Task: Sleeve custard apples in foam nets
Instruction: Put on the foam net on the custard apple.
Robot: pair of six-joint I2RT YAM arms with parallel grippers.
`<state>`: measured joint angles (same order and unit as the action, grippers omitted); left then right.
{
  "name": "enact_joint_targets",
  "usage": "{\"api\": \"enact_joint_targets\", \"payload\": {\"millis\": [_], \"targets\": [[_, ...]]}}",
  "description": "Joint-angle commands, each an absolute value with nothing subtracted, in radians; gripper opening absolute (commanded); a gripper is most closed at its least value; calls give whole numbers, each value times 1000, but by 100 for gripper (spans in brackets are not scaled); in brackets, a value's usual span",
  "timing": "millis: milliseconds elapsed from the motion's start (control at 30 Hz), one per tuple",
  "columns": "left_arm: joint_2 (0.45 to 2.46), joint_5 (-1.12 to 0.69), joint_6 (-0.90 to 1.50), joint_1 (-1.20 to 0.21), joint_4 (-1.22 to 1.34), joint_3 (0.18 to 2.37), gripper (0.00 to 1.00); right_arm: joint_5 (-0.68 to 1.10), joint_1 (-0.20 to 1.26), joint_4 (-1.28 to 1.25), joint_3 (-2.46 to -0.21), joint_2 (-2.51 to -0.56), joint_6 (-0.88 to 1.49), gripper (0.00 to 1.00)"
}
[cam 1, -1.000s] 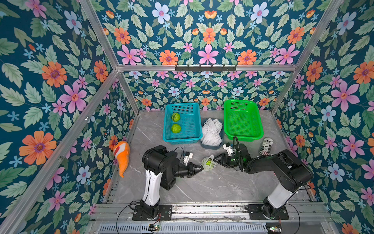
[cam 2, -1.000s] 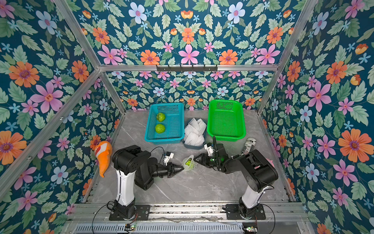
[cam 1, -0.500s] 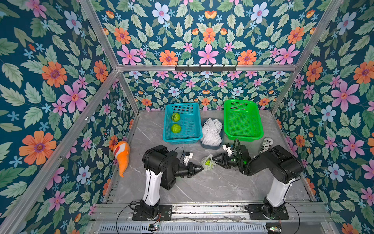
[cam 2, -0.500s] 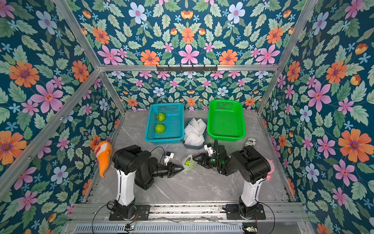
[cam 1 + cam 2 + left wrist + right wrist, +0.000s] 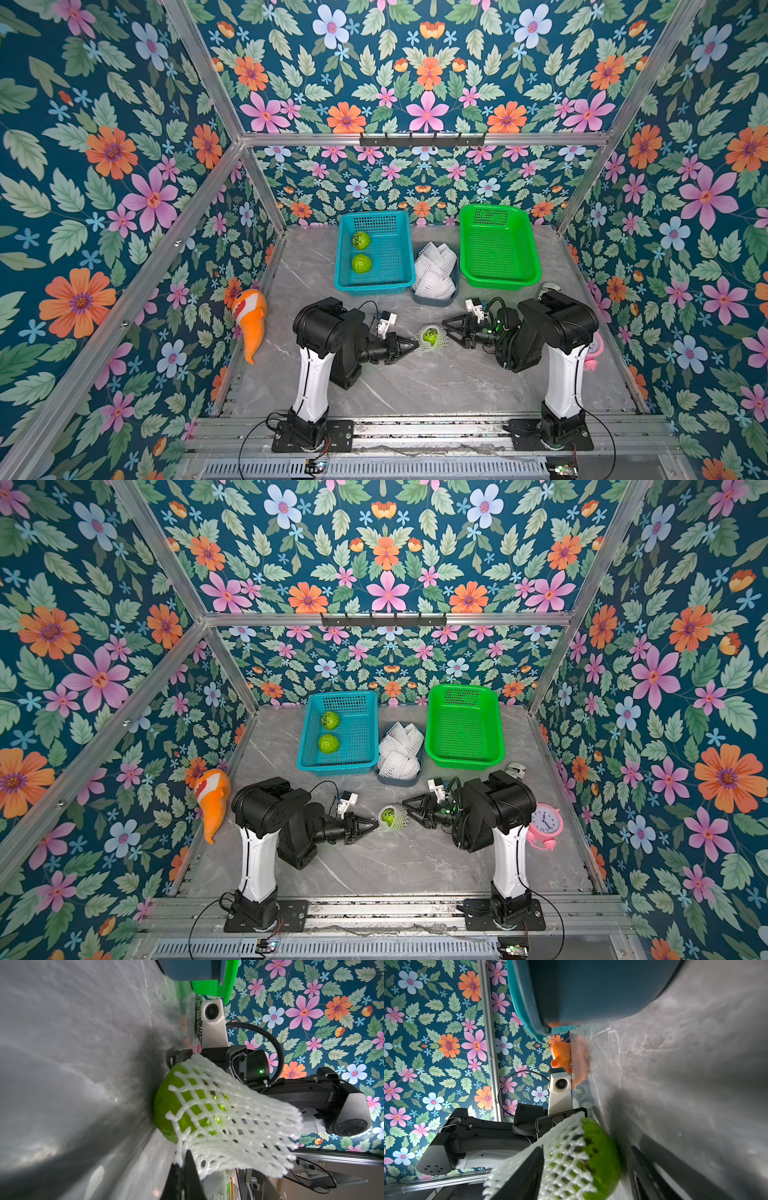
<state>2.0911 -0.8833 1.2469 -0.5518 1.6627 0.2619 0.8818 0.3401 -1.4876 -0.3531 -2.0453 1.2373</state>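
Note:
One custard apple point(image 5: 430, 336) lies on the table between the arms, half inside a white foam net point(image 5: 239, 1126). My left gripper point(image 5: 412, 344) is shut on the net's rim point(image 5: 180, 1153), beside the fruit. My right gripper point(image 5: 446, 328) is open with the fruit point(image 5: 602, 1147) between its fingers. One finger point(image 5: 525, 1172) lies against the net's loose end and the other point(image 5: 645, 1167) stands apart from the fruit. Two bare custard apples point(image 5: 361, 240) point(image 5: 362, 263) sit in the teal basket point(image 5: 374, 286). Spare foam nets point(image 5: 434, 270) fill a small grey tub.
The green basket point(image 5: 500, 283) stands at the back right, with nothing in it. An orange fish toy point(image 5: 251, 320) lies by the left wall. A pink alarm clock point(image 5: 545, 820) and a small can point(image 5: 549, 286) sit near the right arm's base.
The right arm's elbow has folded in toward the middle while its gripper stayed at the fruit. The left arm and the netted fruit have hardly moved.

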Motion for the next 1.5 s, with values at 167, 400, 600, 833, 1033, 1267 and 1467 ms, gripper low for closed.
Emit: {"api": "enact_joint_targets", "payload": {"millis": [167, 400, 600, 833, 1033, 1267, 1467], "targets": [[2094, -840, 1198, -554, 1662, 273, 0, 783, 337, -1124, -351, -1908, 1112, 59], [2037, -832, 1147, -560, 1548, 284, 0, 699, 337, -699, -399, -1635, 950, 53], [2032, -835, 1138, -565, 1521, 293, 0, 682, 351, -381, -462, -1468, 827, 51], [2051, -838, 1157, -566, 1555, 297, 0, 671, 410, -439, -428, -1475, 888, 50], [2057, -841, 1158, -566, 1559, 298, 0, 636, 409, -615, -353, -1474, 991, 49], [2058, -841, 1159, -566, 1562, 297, 0, 635, 412, -903, -291, -1580, 1127, 45], [2060, -846, 1161, -566, 1562, 300, 0, 641, 421, -1234, -256, -1761, 1242, 45]]}}
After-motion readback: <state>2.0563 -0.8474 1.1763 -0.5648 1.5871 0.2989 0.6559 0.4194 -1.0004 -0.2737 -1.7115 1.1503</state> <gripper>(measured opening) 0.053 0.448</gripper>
